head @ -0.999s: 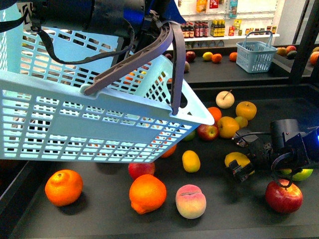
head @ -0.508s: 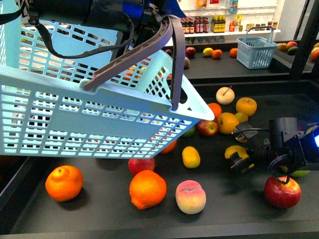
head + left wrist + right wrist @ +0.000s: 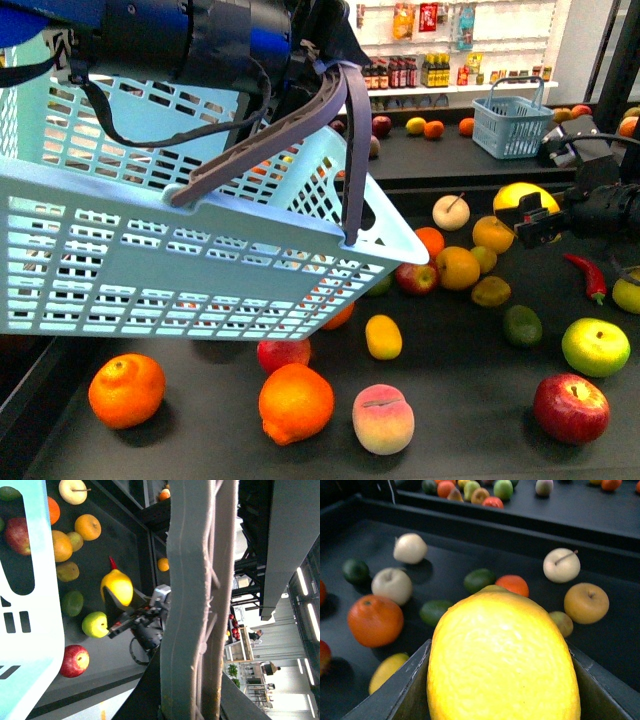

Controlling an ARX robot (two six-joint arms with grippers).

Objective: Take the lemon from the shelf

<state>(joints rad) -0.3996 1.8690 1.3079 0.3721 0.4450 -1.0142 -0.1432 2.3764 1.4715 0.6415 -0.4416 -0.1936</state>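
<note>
My right gripper (image 3: 530,214) is shut on the deep yellow lemon (image 3: 518,196) and holds it in the air above the right part of the shelf's black deck (image 3: 450,430). In the right wrist view the lemon (image 3: 502,650) fills the space between the two grey fingers (image 3: 410,690). It also shows in the left wrist view (image 3: 116,587). My left gripper (image 3: 312,52) is shut on the grey basket handle (image 3: 300,115), also seen in the left wrist view (image 3: 195,605). The light blue basket (image 3: 150,250) hangs tilted over the deck's left half.
Loose fruit lies on the deck: oranges (image 3: 296,402), a peach (image 3: 382,418), a small yellow oval fruit (image 3: 383,336), a lime (image 3: 522,325), a green apple (image 3: 595,346), a red apple (image 3: 570,407) and a red chili (image 3: 585,275). A small blue basket (image 3: 510,125) stands on the rear tier.
My right gripper has risen from the deck with the lemon and moved up and toward the back right. The basket in my left gripper has hardly moved.
</note>
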